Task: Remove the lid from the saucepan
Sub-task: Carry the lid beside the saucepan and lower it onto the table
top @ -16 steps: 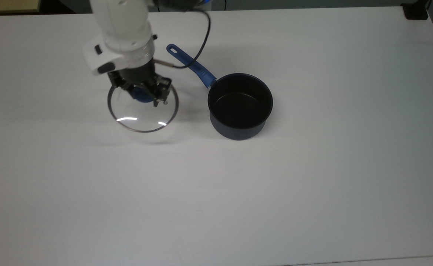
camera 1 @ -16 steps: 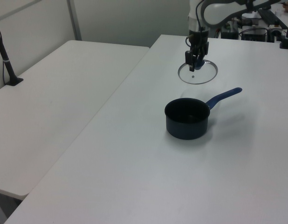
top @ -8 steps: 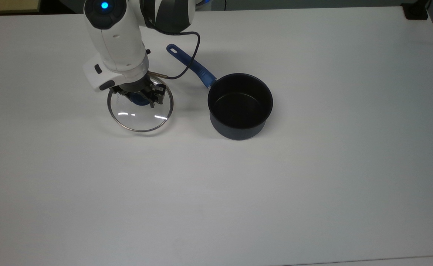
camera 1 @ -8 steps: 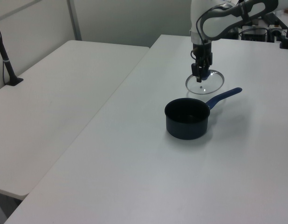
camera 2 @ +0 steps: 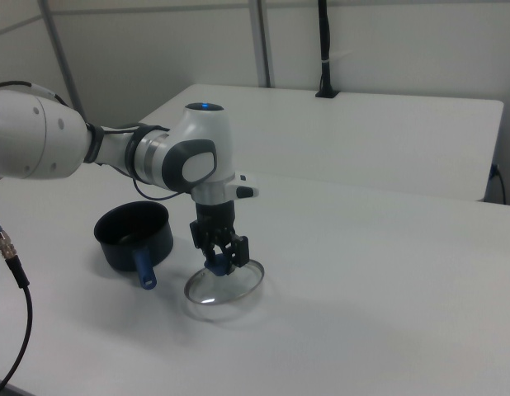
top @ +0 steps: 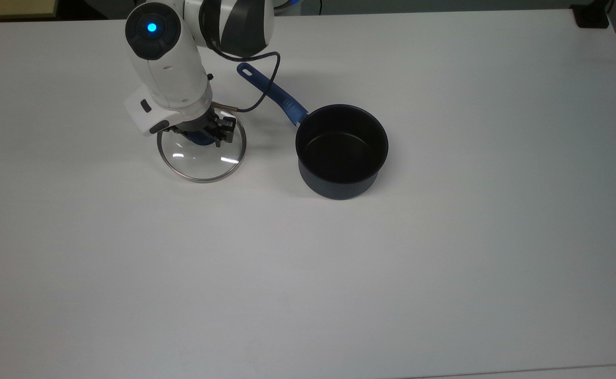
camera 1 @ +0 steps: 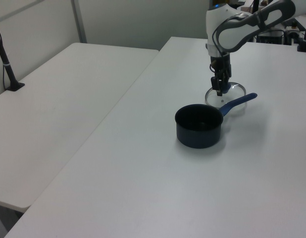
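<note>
The lid, a clear glass disc with a metal rim, hangs tilted and low, a little above the table, to the top view's left of the saucepan. My gripper points straight down over its centre, shut on the blue knob. The dark saucepan stands uncovered with a black inside, and its blue handle points toward the arm. In the left view the lid sits just behind the handle, under the gripper. In the right view the gripper grips the knob above the lid, beside the saucepan.
The arm's black cable loops over the saucepan's handle. A black object sits at the table's corner at the top view's upper right. A second white table with a black post adjoins at the left view's left.
The gripper has come down with the lid, from well above the table to a little above it, and shifted slightly toward the saucepan's handle. The saucepan has stayed put.
</note>
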